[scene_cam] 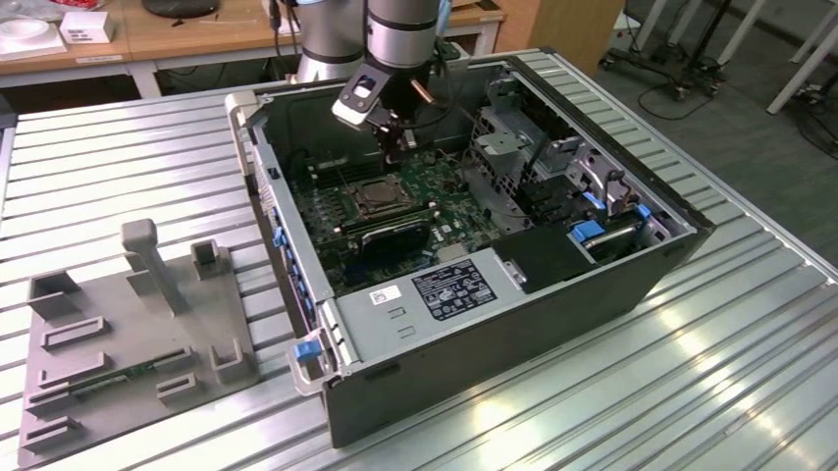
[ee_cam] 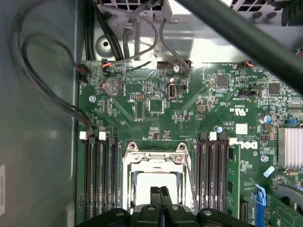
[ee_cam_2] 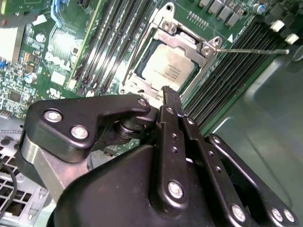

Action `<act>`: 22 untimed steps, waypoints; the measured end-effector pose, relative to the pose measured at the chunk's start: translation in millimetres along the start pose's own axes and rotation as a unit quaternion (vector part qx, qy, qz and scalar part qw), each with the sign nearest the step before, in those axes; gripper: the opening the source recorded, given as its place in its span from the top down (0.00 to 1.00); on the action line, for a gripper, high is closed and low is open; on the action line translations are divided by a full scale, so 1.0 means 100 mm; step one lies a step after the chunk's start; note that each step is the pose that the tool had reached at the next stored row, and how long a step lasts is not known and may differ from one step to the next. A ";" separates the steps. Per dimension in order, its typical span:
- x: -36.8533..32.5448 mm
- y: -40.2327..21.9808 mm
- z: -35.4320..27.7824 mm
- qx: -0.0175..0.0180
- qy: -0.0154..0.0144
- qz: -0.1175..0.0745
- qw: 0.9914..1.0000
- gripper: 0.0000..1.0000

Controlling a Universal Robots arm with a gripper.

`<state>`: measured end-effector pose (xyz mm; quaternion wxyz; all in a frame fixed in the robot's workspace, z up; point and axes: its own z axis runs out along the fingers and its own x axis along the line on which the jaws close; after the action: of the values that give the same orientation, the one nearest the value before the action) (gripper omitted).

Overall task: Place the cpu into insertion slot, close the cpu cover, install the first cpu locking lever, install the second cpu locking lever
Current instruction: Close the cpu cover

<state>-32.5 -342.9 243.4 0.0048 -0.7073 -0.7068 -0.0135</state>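
The gripper [scene_cam: 391,147] is seen in the exterior view reaching down into an open computer case [scene_cam: 550,314], which is laid on its side on a ribbed metal desk [scene_cam: 118,157]. A grey fixture block [scene_cam: 131,334] is set on the desk towards the exterior view's left, well apart from the case.

In the second wrist view the gripper [ee_cam_2: 169,92] is shown with its two black fingers pressed together and nothing held between them; the tips are poised just above the near edge of the insertion slot [ee_cam_2: 138,70]. Whether the tips touch it cannot be told. The cpu [ee_cam_2: 168,66] is seated flat in the slot, its dull metal top framed by the window of the cpu cover [ee_cam_2: 187,42], which is folded down over it. A thin metal lever rod [ee_cam_2: 251,49] is seen jutting out from one corner of the cover, across the long black memory slots [ee_cam_2: 113,42].

In the first wrist view the closed gripper [ee_cam: 160,190] is placed over the cover [ee_cam: 154,158], with memory slots [ee_cam: 99,175] flanking the socket on both sides of the green board [ee_cam: 189,109].
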 end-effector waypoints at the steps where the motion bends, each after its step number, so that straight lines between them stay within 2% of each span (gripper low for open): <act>1: -0.004 -0.006 0.009 0.000 0.000 0.000 1.000 0.89; 6: -0.013 -0.047 0.069 0.000 0.000 0.000 1.000 0.89; 10: -0.014 -0.109 0.108 0.000 0.000 0.000 1.000 0.89; 16: -0.014 -0.142 0.114 0.000 0.000 0.000 1.000 0.89; 22: -0.014 -0.146 0.115 0.000 0.000 0.000 1.000 0.89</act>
<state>-46.9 -344.0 231.7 0.0048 -0.7073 -0.7068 -0.0135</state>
